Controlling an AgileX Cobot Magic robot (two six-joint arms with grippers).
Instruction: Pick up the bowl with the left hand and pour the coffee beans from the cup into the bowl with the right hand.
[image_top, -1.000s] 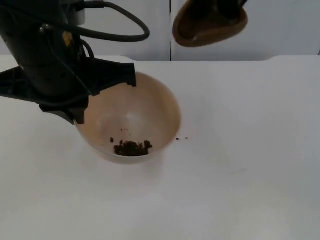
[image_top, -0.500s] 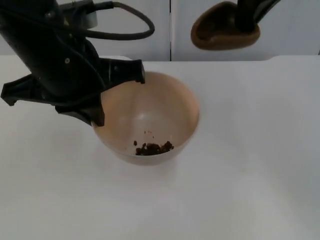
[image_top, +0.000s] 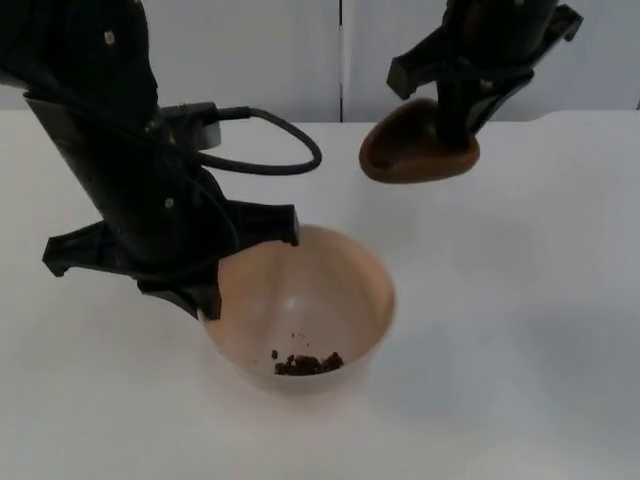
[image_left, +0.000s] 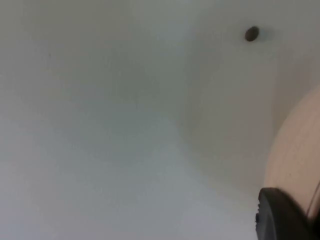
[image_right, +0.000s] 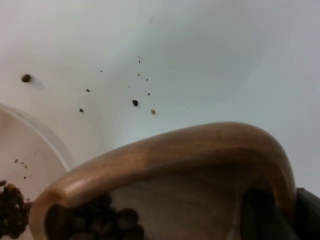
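A beige bowl (image_top: 310, 300) sits low in the middle of the top view, with a small heap of dark brown crumbs against its near inner wall. My left gripper (image_top: 212, 290) is shut on the bowl's left rim. The left wrist view has the bowl's outer wall (image_left: 295, 150) beside a black fingertip (image_left: 280, 217). Behind and to the right of the bowl, my right gripper (image_top: 452, 125) is shut on a brown wooden cup (image_top: 415, 155). The right wrist view looks over the cup's rim (image_right: 175, 150) onto dark beans (image_right: 95, 220) inside it, with the bowl (image_right: 25, 145) beyond.
One stray bean (image_right: 26, 78) and dark crumbs (image_right: 135, 103) lie on the white table (image_top: 520, 300) near the bowl. The same kind of bean (image_left: 251, 33) lies on the table in the left wrist view. A grey partition wall (image_top: 250, 50) closes the far edge.
My left arm has carried the bowl to the right and then toward the near edge. The right gripper has brought the cup down, closer to the bowl.
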